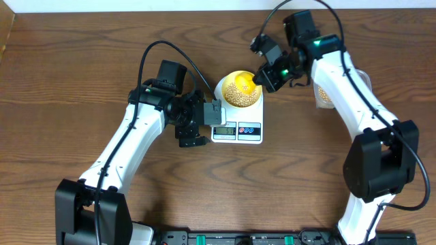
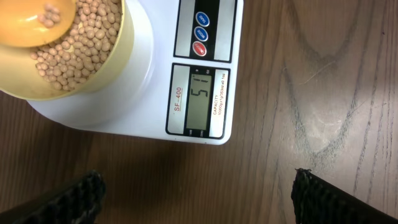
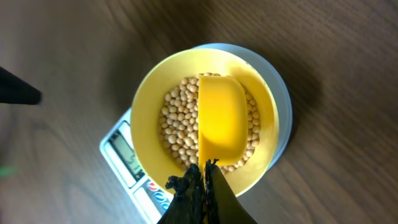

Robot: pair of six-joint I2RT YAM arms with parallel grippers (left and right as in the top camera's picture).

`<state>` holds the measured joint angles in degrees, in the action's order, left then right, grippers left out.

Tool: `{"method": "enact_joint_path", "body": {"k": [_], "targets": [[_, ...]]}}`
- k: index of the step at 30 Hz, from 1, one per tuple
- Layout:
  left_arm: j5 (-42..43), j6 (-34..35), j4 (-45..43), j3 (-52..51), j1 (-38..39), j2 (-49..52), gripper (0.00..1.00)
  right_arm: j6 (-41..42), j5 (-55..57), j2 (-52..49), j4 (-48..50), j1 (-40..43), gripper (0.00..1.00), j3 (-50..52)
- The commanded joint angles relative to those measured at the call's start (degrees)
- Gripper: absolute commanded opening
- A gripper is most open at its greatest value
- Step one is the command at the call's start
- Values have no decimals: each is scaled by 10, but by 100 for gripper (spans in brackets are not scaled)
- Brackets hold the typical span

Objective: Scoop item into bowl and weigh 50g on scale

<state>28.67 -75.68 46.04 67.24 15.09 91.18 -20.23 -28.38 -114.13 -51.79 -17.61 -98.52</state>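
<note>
**Soybeans (image 3: 177, 118) in bowl (image 3: 146, 99) on scale (image 2: 137, 99)**

We see the pale-yellow bowl, well filled, sitting on the white digital scale's platform. The yellow scoop (image 3: 221, 118) hangs over the bowl with a few soybeans in it, its handle clamped in the right jaws. The left jaws stand wide and empty over the wooden table (image 2: 323, 93), just beside the scale's display end.
</note>
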Motion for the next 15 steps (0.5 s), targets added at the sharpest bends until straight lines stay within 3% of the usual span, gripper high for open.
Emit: {"method": "enact_joint_path", "body": {"k": [1, 10, 15], "targets": [[13, -2, 1, -2, -3, -6, 97, -32, 65, -7, 2, -17, 1, -10], [13, -2, 1, -2, -3, -6, 98, -26, 91, -23, 3, -45, 1, 1], [13, -2, 1, -2, -3, -6, 98, 5, 43, -24, 3, -44, 1, 0]]}}
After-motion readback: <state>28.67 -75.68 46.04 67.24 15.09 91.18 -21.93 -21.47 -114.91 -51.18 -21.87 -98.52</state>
